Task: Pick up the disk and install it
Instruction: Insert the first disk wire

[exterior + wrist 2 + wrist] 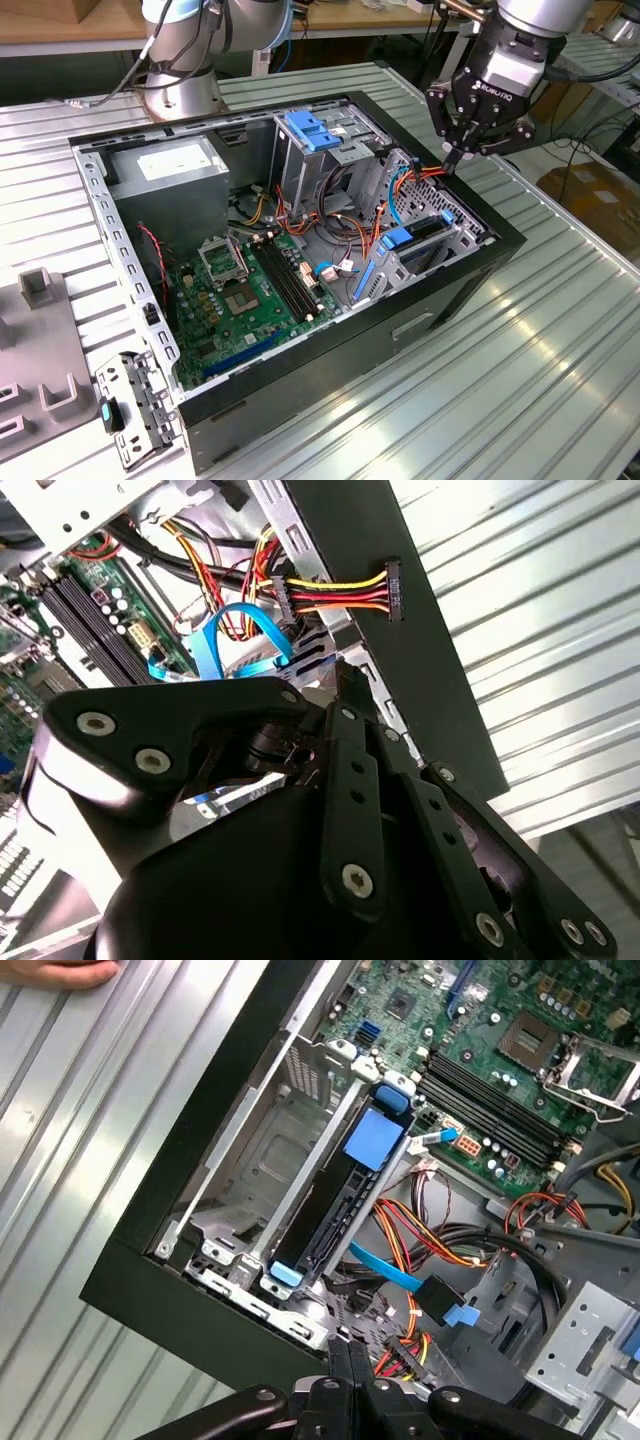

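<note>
Seemingly the install is near its end: the disk [332,1215] stands on edge in the metal cage [240,1195], at the exterior view's right inside the case [505,240]. My gripper [452,160] hangs just above the case's far right rim, fingers pressed together and holding the orange and red power cable. Any further seating would, I judge, call for a straight push along the blue rails. Loose cables [415,172] crowd beside the cage; open room lies above and outside the rim.
</note>
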`<state>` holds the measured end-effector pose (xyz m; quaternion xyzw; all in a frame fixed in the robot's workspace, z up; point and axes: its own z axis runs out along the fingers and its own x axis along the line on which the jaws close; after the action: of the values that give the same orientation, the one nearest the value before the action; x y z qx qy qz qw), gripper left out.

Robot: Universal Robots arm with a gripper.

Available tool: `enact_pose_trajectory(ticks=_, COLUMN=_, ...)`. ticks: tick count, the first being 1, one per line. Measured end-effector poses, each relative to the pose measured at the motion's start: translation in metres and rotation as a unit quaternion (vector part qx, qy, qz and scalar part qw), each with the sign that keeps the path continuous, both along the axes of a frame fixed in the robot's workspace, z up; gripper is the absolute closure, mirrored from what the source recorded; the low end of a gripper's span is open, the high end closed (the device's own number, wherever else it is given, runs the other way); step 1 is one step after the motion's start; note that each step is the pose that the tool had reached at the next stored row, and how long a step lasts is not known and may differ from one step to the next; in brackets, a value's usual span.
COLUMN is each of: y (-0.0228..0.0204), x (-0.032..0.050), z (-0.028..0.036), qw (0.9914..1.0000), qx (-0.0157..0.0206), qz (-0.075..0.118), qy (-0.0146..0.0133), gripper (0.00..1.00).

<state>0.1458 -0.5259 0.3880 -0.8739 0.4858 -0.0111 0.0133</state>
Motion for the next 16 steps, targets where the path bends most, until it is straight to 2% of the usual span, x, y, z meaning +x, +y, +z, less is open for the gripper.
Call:
enact_pose_trajectory(ticks=9, y=0.0032, x=0.0049, z=0.0, qw=0.99996, qx=0.0, qz=0.009, qy=0.0, gripper=0.89)
enact_pose_trajectory(ticks=15, y=0.0047, x=0.0119, z=0.0, qw=0.99983, qx=0.0, qz=0.018, qy=0.0, gripper=0.89)
enact_pose_trajectory(ticks=16, y=0.0047, x=0.0133, z=0.0, qw=0.99971, qx=-0.0001, qz=0.024, qy=0.0, gripper=0.82)
